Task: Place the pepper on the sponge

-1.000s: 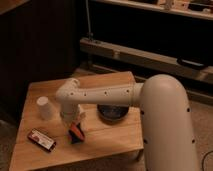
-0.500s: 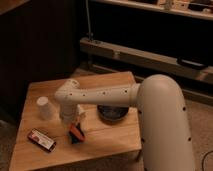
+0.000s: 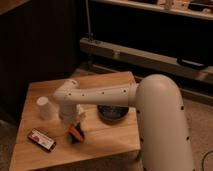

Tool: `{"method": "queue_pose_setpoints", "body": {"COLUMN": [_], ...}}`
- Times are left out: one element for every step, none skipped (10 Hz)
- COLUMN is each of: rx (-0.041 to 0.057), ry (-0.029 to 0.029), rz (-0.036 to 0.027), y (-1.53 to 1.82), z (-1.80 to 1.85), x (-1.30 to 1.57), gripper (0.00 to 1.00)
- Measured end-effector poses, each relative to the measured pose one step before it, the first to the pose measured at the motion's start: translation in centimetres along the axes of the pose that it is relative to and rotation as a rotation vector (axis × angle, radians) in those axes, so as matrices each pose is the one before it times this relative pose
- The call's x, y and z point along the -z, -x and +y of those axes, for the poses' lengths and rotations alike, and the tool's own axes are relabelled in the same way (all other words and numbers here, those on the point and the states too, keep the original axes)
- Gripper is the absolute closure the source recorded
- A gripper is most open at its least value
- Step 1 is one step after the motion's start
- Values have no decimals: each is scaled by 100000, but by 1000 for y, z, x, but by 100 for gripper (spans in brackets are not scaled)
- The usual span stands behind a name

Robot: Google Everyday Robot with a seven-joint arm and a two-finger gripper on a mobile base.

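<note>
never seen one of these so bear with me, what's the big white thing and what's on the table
The big white shape is a robot's single arm, seen by one camera looking down on a small wooden table. The arm reaches across it, and its gripper hangs at the end, right above an orange pepper, with the dark sponge close by it. Whether the pepper is held, I cannot tell. Also on the table: a white tube, a red-and-white box and a dark bowl.
</note>
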Motion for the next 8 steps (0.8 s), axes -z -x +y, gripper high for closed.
{"method": "queue_pose_setpoints", "body": {"rx": [-34,43,-99,-173,-416,-1155,-2484,-2001], "ry": [139,235,373,348,180,118,-1300,-465], "rz": [-607,-403,-524,-403,-152,298,2252,2858], "y": [-4,-34,-20,-16,-1,-32,-78,-233], "z": [2,-9,8,-17,8,129,221,58], "x": [-62,-21,-44,-60,-18,170,523,994], "gripper": [20,20,20,20,20,20,20,20]}}
